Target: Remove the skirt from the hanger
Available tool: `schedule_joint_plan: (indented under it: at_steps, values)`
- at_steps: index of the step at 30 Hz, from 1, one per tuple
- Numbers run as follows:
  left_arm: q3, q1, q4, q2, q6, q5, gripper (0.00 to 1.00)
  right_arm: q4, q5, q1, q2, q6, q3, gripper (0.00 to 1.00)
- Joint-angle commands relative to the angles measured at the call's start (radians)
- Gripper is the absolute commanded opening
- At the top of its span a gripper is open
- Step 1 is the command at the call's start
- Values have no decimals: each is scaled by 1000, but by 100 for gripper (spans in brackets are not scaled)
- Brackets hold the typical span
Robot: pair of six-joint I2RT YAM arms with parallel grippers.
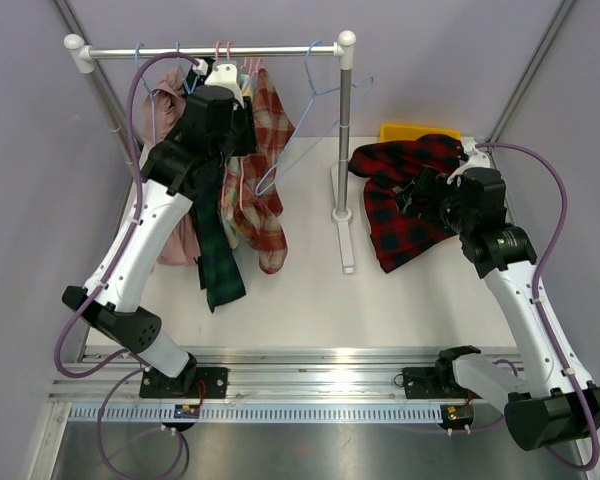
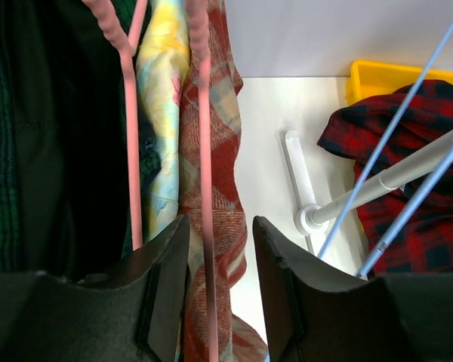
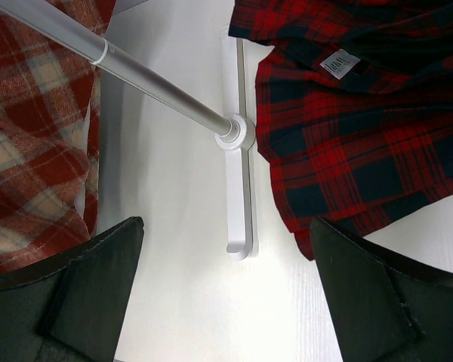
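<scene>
A red-and-cream plaid skirt (image 1: 270, 190) hangs from a pink hanger (image 1: 225, 50) on the white rack rail (image 1: 280, 50). My left gripper (image 1: 223, 78) is up at the rail. In the left wrist view it (image 2: 220, 220) is open, with one pink hanger wire (image 2: 204, 151) passing between the jaws and touching neither; the plaid skirt (image 2: 223, 136) hangs below. A red-and-dark plaid skirt (image 1: 410, 205) lies loose on the table at the right. My right gripper (image 1: 415, 192) hovers over its left edge, wide open and empty (image 3: 226, 222).
A dark green plaid garment (image 1: 218, 250), a pale floral one (image 2: 162, 113) and a pink one (image 1: 175, 240) hang beside the skirt. An empty blue hanger (image 1: 310, 110) hangs at the rail's right. The rack post and foot (image 3: 238, 188) stand mid-table. A yellow bin (image 1: 418, 130) sits behind.
</scene>
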Motion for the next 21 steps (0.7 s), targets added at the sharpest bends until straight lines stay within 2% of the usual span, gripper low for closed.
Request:
schedule_joint_plan:
  at_steps: [1, 4, 5, 7, 8, 10, 13, 14, 16, 18, 19, 20, 21]
  values:
    - [-25, 16, 73, 5, -8, 15, 41, 19, 22, 5, 7, -27, 9, 99]
    - [-25, 31, 85, 37, -12, 39, 31, 20, 22, 4, 10, -27, 8, 99]
    - [-22, 36, 85, 46, -15, 47, 20, 25, 19, 5, 13, -27, 8, 100]
    - [13, 47, 81, 85, -20, 74, 4, 25, 17, 5, 14, -27, 8, 99]
    - [41, 48, 65, 97, -23, 67, 0, 25, 9, 5, 16, -29, 11, 99]
    - [105, 47, 19, 109, -23, 50, 0, 33, -17, 5, 13, -42, 21, 99]
    - [265, 24, -63, 91, 0, 1, 0, 85, -163, 13, -2, -76, 52, 99]
    - [396, 14, -95, 94, 7, -8, 0, 103, -263, 28, -5, -81, 64, 99]
    - [516, -1, -183, 103, 15, 4, 0, 146, -319, 78, 2, -113, 124, 99]
    - [569, -9, -214, 80, 9, 28, 0, 104, -229, 242, 43, -156, 193, 99]
    - [552, -10, -212, 60, 6, 30, 0, 77, -189, 308, 69, -195, 280, 100]
    - [528, -10, -206, 41, 3, 30, 0, 53, -114, 403, 126, -202, 316, 99]
    - [459, -10, -194, -5, 0, 24, 0, 37, -83, 448, 146, -204, 346, 100]
